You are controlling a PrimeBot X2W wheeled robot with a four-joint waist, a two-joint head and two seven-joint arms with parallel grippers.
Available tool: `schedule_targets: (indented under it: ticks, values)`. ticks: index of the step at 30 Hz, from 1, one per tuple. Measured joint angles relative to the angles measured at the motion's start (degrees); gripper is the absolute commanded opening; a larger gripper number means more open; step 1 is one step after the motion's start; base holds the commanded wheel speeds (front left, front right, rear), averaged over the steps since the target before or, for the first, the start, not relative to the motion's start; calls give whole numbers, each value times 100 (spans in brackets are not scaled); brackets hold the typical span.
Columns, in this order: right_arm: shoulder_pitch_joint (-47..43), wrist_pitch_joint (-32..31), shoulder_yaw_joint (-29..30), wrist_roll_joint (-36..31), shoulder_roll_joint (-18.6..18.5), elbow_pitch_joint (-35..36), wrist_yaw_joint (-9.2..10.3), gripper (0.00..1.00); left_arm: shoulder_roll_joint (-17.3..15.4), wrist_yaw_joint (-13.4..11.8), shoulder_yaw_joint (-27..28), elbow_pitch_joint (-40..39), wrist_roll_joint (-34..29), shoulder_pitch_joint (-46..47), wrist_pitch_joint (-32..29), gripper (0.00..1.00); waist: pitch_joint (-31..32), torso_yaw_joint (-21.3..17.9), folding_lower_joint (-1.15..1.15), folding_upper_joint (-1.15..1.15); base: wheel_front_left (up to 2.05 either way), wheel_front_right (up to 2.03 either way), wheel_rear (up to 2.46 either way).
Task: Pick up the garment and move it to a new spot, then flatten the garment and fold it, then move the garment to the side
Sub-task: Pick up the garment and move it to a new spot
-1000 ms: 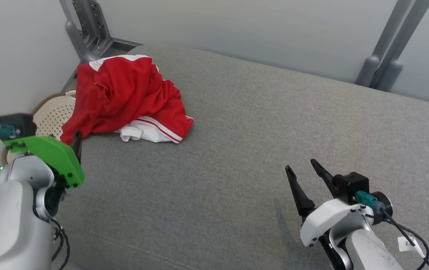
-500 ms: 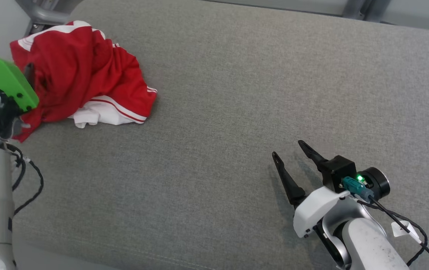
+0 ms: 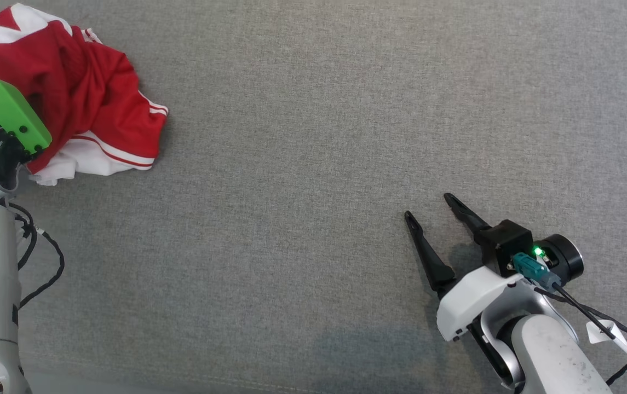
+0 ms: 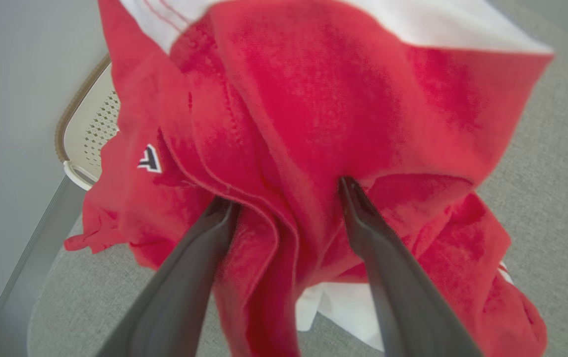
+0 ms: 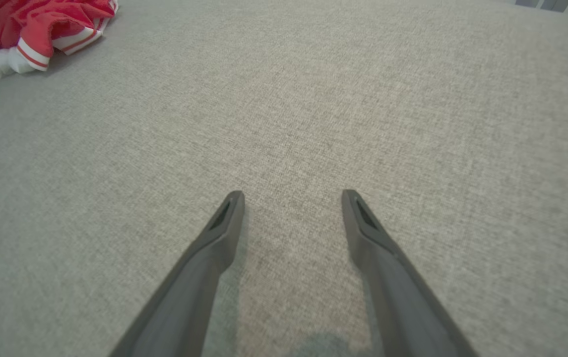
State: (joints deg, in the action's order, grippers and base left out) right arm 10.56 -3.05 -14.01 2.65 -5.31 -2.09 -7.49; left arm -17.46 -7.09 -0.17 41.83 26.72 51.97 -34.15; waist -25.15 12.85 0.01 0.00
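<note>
Left hand (image 4: 286,193), right hand (image 3: 429,207) — both splayed

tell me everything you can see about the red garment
The garment is thin, soft-looking red fabric with white panels, a white hem striped in red, and a small dark-and-white logo. It lies crumpled in a heap, unfolded, on the grey cushion at the robot's left. The left gripper stands open, pushed into the folds with a ridge of cloth between its jaws, not yet closed on it.

Grey woven cushion surface (image 3: 313,164), pale wall (image 4: 11,74), cream perforated basket (image 4: 96,126) beside it
</note>
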Motion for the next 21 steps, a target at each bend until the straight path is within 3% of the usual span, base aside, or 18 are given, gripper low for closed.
schedule_targets:
  ticks: [1,2,4,21]
  values:
    - [0,-12,11,-1,0,10,0,100,2,-16,-9,46,-15,7,4,100,-34,-18,0,0,0,0,0]
    - [0,-13,23,-2,1,23,0,100,11,-51,-21,76,-27,7,67,58,-62,-30,0,0,0,0,0]
    - [3,-13,24,-2,9,26,0,100,24,-51,-36,99,-65,13,190,0,-91,-35,0,0,0,0,0]
    - [-159,436,-113,310,186,-734,0,100,-83,-22,-297,-179,-328,348,1121,0,920,-46,-1,0,0,0,0]
